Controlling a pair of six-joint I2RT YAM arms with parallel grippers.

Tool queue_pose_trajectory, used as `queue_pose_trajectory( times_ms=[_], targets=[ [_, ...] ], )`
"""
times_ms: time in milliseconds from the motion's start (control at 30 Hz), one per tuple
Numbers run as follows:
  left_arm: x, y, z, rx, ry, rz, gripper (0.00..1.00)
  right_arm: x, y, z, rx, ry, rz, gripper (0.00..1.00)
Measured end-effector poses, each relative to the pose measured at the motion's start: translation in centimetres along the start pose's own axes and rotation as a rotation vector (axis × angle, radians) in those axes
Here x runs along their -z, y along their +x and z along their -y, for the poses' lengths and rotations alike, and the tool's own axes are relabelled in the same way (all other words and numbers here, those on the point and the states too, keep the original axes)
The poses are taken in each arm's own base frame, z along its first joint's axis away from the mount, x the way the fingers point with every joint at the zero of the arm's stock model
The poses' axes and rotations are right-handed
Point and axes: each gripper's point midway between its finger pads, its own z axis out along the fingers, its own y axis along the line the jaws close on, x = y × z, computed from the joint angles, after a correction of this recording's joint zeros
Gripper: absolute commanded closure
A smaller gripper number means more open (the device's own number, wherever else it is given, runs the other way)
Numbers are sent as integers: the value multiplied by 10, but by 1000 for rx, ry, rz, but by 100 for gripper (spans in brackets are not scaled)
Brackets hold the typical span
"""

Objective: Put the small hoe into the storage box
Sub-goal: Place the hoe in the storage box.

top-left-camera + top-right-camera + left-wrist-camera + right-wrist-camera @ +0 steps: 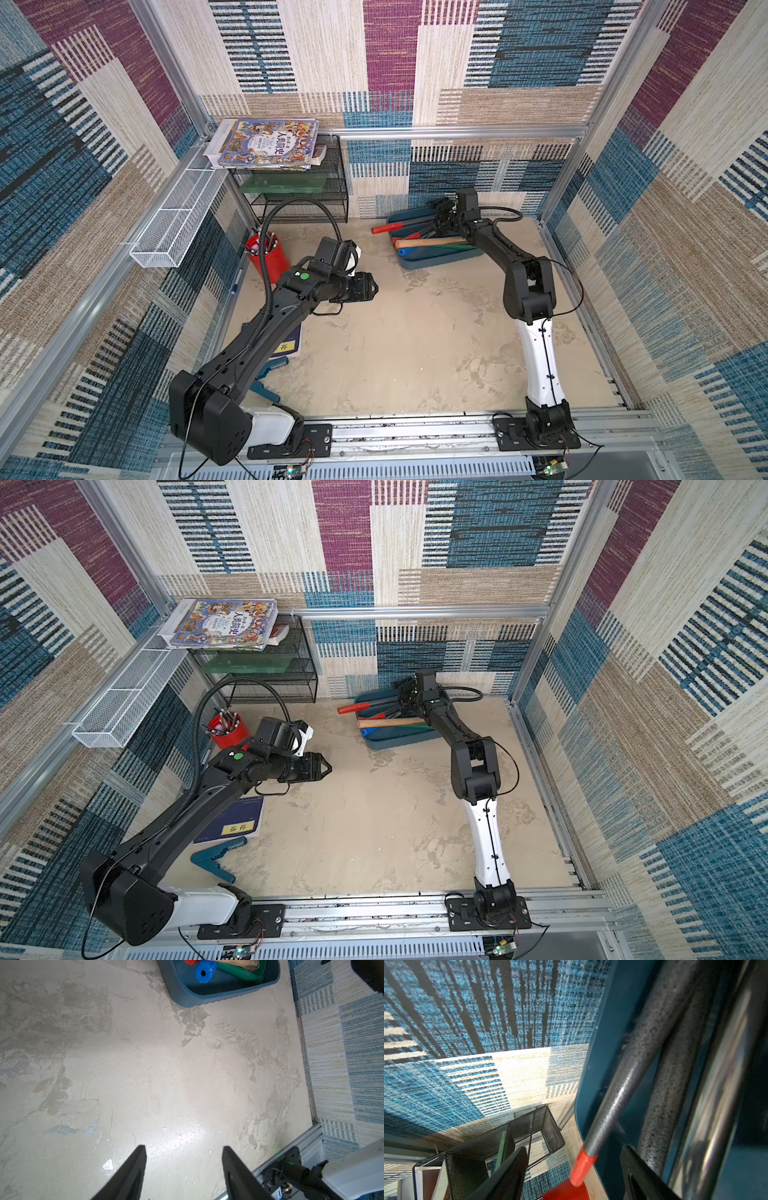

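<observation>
The storage box (419, 266) (386, 744) (604, 1047) is a shallow dark-teal tub at the back right of the table. The small hoe (388, 227) (353, 707) lies in it with its grey shaft (618, 1095) across the rim and its red grip (581, 1167) sticking out past the box. The hoe's head is hidden under my right gripper (440, 216) (406, 696) (574, 1149), which stands open astride the shaft, both fingers clear of it. My left gripper (374, 286) (328, 766) (184, 1149) is open and empty over the bare table, well short of the box (187, 999).
The box also holds a wooden-handled tool (432, 242), a green handle (455, 248) and a blue handle (409, 252). A black wire rack (299, 199) with books stands at the back left, beside a white mesh basket (178, 224). A red pen cup (270, 257), a blue book (237, 820) and a blue tool (212, 860) lie near the left arm.
</observation>
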Motion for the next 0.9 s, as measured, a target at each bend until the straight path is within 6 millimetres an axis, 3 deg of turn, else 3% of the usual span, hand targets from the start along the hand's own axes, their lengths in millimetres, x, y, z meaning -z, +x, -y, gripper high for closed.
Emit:
queue_pose_trajectory(
  times_ms=[533, 900],
  targets=[
    [-4, 0, -4, 8, -15, -8, 36, 9, 5, -8, 69, 18, 9, 23],
    [-4, -2, -12, 9, -56, 4, 34, 41, -10, 1, 126, 133, 74, 18]
  ],
)
